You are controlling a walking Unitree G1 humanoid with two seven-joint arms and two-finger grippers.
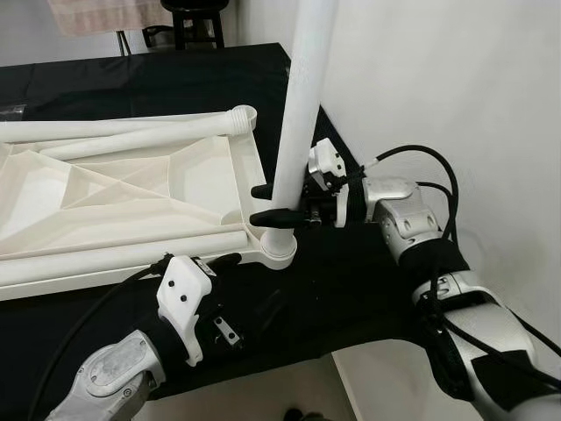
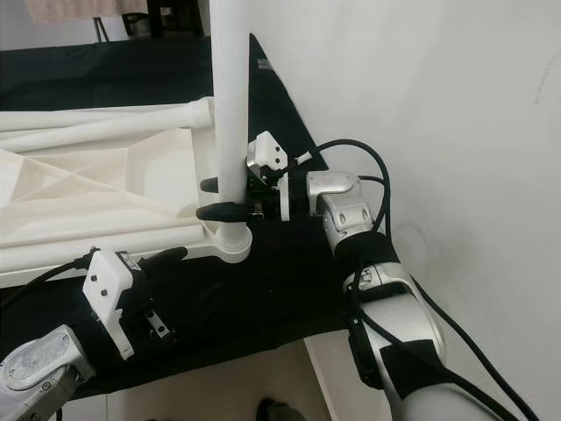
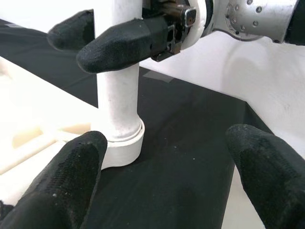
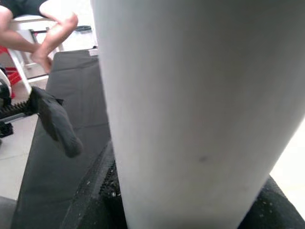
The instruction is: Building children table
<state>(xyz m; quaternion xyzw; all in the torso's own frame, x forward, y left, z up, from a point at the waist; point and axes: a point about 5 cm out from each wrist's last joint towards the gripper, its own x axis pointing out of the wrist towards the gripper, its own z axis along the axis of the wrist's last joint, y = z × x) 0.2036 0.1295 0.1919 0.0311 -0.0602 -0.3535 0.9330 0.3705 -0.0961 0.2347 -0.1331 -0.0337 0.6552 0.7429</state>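
Observation:
The white plastic table top (image 1: 131,189) lies upside down on a black-covered surface. One white leg (image 1: 302,96) stands upright in the near right corner socket (image 1: 280,249). My right gripper (image 1: 261,204) is shut on that leg just above the socket, one black finger on each side; the leg (image 4: 200,95) looms close in the right wrist view. My left gripper (image 3: 162,176) is open and holds nothing, low beside the table top's front edge and pointing at the socket (image 3: 121,143). Three loose legs lie on the table top, two along the back (image 1: 131,139), one along the front (image 1: 114,256).
A white wall (image 1: 438,79) rises close on the right. The black cover (image 1: 342,298) ends just in front of me, with pale floor (image 1: 289,386) below. A dark stool (image 1: 197,17) stands at the back. A person's bare foot (image 4: 52,38) is beyond the surface.

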